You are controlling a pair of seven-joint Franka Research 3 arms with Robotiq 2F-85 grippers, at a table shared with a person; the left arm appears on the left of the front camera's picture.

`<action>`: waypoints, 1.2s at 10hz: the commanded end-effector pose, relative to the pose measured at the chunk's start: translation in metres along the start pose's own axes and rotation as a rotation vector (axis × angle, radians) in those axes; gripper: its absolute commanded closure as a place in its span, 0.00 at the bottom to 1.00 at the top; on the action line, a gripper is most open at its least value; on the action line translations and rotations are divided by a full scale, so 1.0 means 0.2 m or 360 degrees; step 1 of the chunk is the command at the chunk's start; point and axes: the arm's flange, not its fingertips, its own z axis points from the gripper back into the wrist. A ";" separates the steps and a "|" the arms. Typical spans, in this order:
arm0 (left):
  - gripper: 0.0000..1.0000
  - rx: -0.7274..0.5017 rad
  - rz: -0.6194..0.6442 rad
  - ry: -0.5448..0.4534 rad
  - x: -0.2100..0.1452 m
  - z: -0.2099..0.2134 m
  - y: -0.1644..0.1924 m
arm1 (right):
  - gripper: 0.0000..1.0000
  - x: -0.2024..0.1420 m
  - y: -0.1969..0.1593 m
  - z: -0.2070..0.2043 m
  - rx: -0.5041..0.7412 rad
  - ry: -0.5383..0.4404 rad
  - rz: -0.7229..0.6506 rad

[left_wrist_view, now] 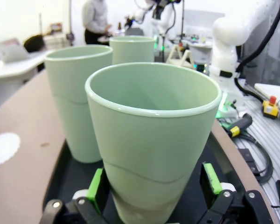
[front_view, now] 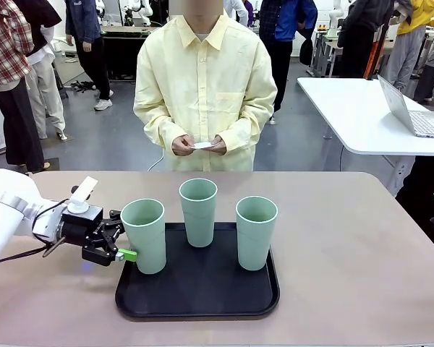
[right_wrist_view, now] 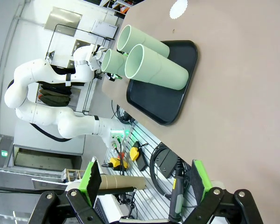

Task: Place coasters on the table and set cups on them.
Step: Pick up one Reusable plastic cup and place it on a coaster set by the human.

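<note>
Closing the open fingers [left_wrist_view: 96,185] of the left gripper [left_wrist_view: 152,182] low around the nearest cup [left_wrist_view: 154,135] could tip it into the neighbouring cup [left_wrist_view: 77,107] on the tray [front_view: 202,300].

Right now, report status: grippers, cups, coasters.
Left gripper open around left cup on tray. Right gripper open, empty. One coaster on table, bare.

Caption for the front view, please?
Left gripper straddles the leftmost cup of three on a black tray; person holds something white.

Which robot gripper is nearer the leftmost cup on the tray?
Left. The left gripper straddles that cup, jaws open; the right gripper hangs beyond the table edge, well away.
</note>
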 end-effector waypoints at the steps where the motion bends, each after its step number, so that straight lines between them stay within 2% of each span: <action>1: 0.00 0.0027 -0.0072 -0.0038 -0.04 -0.07 0.01 | 0.00 0.02 0.00 0.00 0.0052 -0.0042 0.0029; 7: 0.02 0.0052 -0.0070 -0.0062 -0.09 -0.17 0.07 | 0.00 0.02 0.00 0.00 0.0052 -0.0042 0.0029; 8: 0.58 0.0039 -0.0074 -0.0072 -0.09 -0.17 0.07 | 0.00 0.02 0.00 0.00 0.0052 -0.0042 0.0029; 9: 0.60 0.0038 -0.0065 -0.0076 -0.08 -0.16 0.06 | 0.00 0.02 0.00 0.00 0.0052 -0.0042 0.0029; 10: 1.00 0.0044 -0.0065 -0.0069 -0.06 -0.14 0.06 | 0.00 0.02 0.00 0.00 0.0052 -0.0042 0.0029; 12: 1.00 0.0093 -0.0049 -0.0045 0.02 -0.12 0.04 | 0.00 0.02 0.00 0.00 0.0052 -0.0042 0.0029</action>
